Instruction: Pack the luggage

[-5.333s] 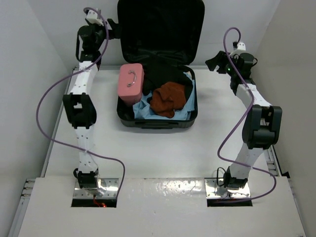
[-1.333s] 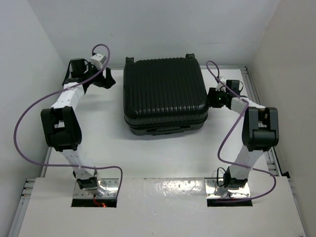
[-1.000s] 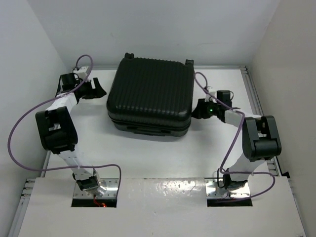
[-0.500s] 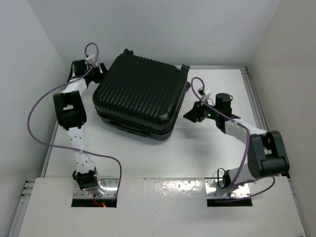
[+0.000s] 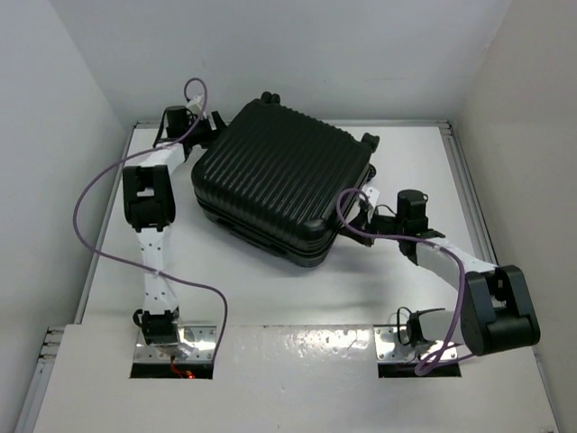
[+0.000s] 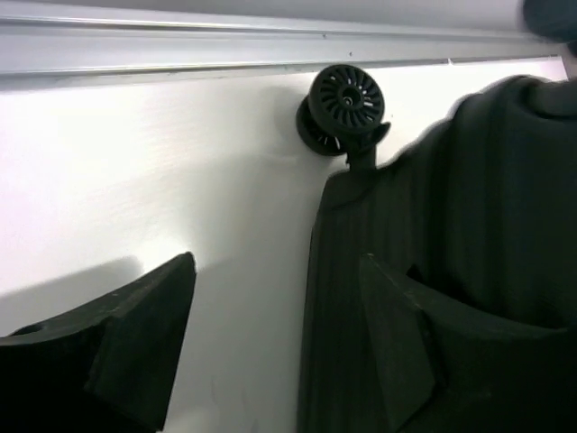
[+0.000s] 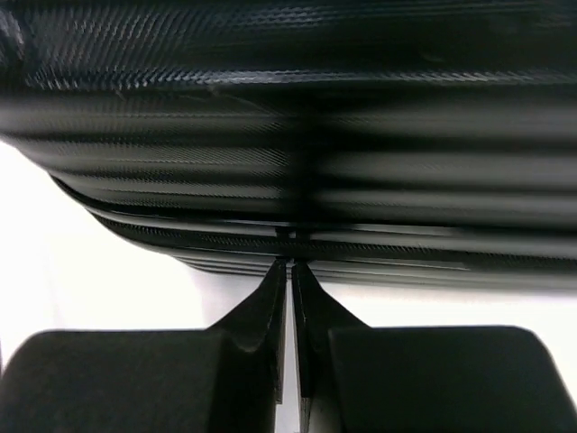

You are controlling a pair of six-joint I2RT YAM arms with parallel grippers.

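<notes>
Showing the luggage (image 5: 284,185) lying closed, ribbed shell up, on the worktop (image 5: 270,298), turned askew so that its wheel-to-handle axis is running obliquely and its wheeled end is pointing away from the arm bases. The right gripper (image 5: 353,216) is meeting the near-right side; its fingers are pressing together, tips right at the seam between the two shells, which is lying directly ahead of them. Whether they are pinching a zip pull cannot be told. The left gripper (image 6: 275,271) is standing with fingers apart at the far-left corner, one finger over the shell, the other over bare worktop, a wheel (image 6: 347,99) lying just beyond the tips. The right arm is probably the better placed for working along the seam. Only the wrist views are showing the finger gaps; only the overhead view is showing the case's skew.
</notes>
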